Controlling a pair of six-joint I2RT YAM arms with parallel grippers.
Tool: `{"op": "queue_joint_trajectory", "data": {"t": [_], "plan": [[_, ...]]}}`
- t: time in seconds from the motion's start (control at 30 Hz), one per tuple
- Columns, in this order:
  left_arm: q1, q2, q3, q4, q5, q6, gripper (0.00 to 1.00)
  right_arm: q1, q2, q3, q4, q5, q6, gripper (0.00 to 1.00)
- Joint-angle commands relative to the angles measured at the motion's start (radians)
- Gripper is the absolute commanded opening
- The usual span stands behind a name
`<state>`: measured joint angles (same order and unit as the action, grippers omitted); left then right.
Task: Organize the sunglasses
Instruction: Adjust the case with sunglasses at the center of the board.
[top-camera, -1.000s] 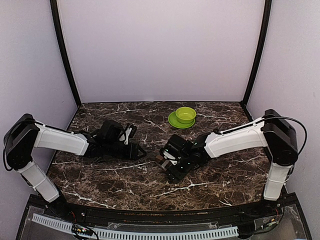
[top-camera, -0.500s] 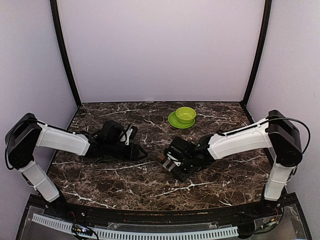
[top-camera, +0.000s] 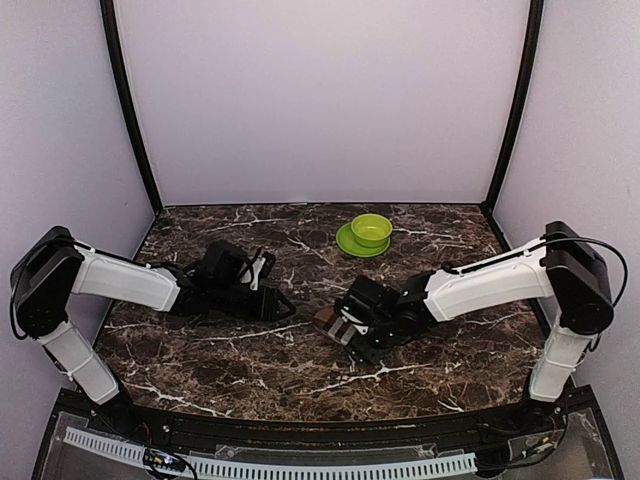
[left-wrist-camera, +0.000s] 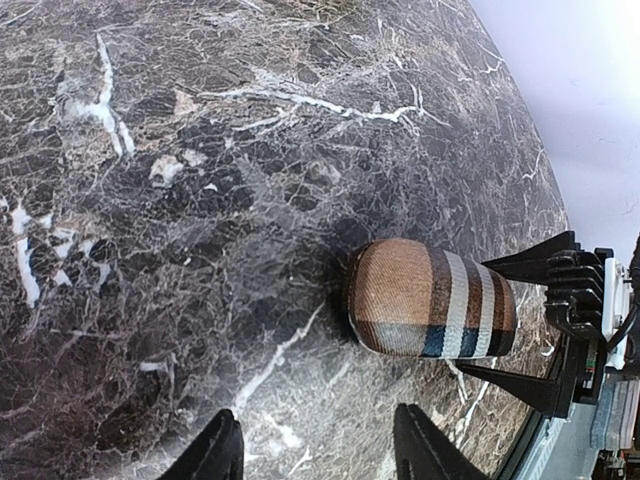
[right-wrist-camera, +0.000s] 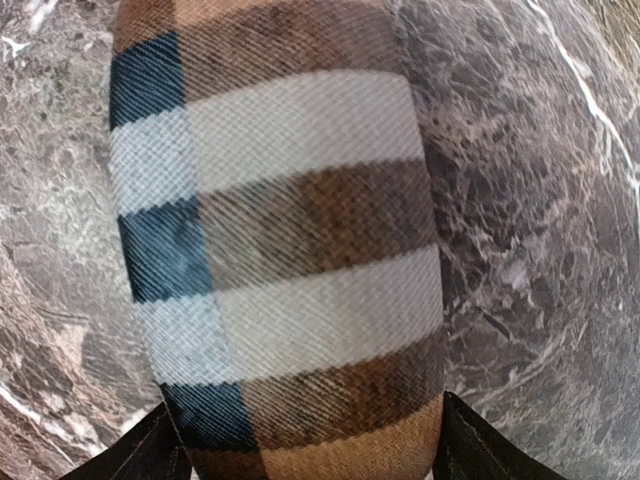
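A plaid sunglasses case (top-camera: 326, 320) in brown, white and blue lies on the dark marble table (top-camera: 250, 360) near the middle. It shows in the left wrist view (left-wrist-camera: 430, 298) and fills the right wrist view (right-wrist-camera: 280, 240). My right gripper (top-camera: 343, 326) holds the case's right end, with a finger pressed on each side (right-wrist-camera: 480, 445). My left gripper (top-camera: 286, 307) is open and empty, low over the table a little left of the case; its fingertips (left-wrist-camera: 225, 450) show in the left wrist view. No sunglasses are visible.
A green bowl (top-camera: 371, 230) sits on a green plate (top-camera: 350, 245) at the back, right of centre. Black frame posts stand at the back corners and lilac walls enclose the table.
My right gripper and forearm have shifted a little to the right and nearer, with the case still between the fingers. The left arm has barely moved.
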<state>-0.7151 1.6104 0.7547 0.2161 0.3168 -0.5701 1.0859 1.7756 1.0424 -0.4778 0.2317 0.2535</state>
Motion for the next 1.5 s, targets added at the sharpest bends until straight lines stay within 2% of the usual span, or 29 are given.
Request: {"op": "queue_joint_trajectory", "data": {"t": [0.0, 0.3, 0.57, 0.7, 0.83, 0.9, 1.2, 1.47], "plan": [[0.005, 0.007, 0.005, 0.021, 0.014, -0.005, 0.52, 0.012, -0.036, -0.041, -0.06, 0.019, 0.028, 0.8], [0.005, 0.015, 0.004, 0.029, 0.031, -0.018, 0.52, 0.012, -0.059, -0.057, -0.051, 0.023, 0.019, 0.58], [0.005, 0.014, -0.001, 0.039, 0.037, -0.025, 0.52, 0.012, -0.06, -0.056, -0.021, 0.002, 0.011, 0.33], [0.005, 0.017, 0.007, 0.037, 0.039, -0.02, 0.52, 0.012, -0.068, -0.061, -0.016, -0.004, 0.014, 0.4], [0.004, 0.02, 0.016, 0.031, 0.04, -0.013, 0.52, 0.005, -0.09, -0.086, 0.003, -0.03, 0.029, 0.56], [0.003, 0.028, 0.021, 0.028, 0.043, -0.012, 0.52, -0.002, -0.099, -0.099, 0.03, -0.057, 0.04, 0.6], [-0.008, 0.075, 0.05, 0.035, 0.07, -0.013, 0.52, -0.006, -0.09, -0.095, 0.121, -0.125, 0.066, 0.61], [-0.04, 0.124, 0.089, 0.03, 0.075, -0.003, 0.52, -0.03, -0.096, -0.104, 0.143, -0.116, 0.092, 0.63]]}}
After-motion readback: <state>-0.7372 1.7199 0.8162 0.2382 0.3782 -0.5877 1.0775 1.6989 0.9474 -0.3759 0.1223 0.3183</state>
